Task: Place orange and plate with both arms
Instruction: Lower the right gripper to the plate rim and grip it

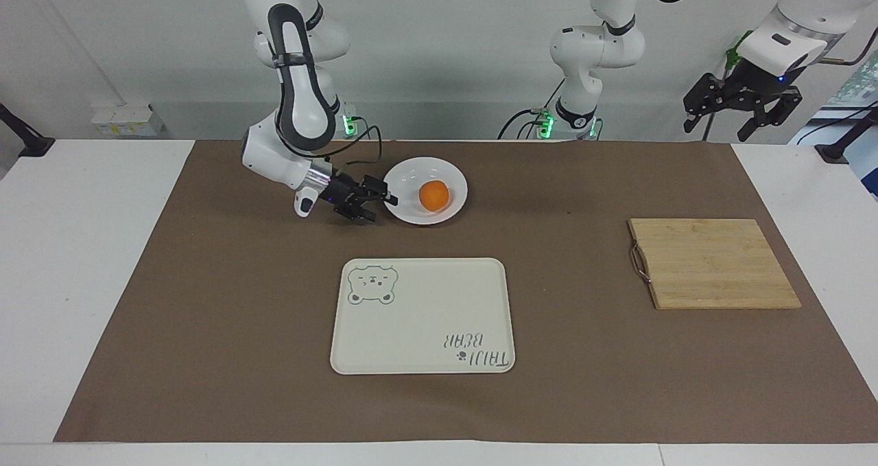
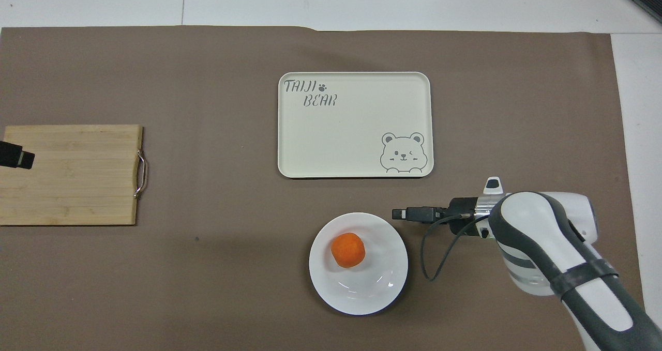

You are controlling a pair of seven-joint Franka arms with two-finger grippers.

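Observation:
The orange lies in the white plate, which stands on the brown mat close to the robots. In the overhead view the orange sits off-centre in the plate. My right gripper is low and level, open, with its tips at the plate's rim on the side toward the right arm's end; in the overhead view the right gripper is at that rim. My left gripper is open and raised high over the left arm's end of the table; it waits there.
A cream tray with a bear drawing lies on the mat, farther from the robots than the plate. A wooden cutting board with a metal handle lies toward the left arm's end; the left gripper's tip shows over it from above.

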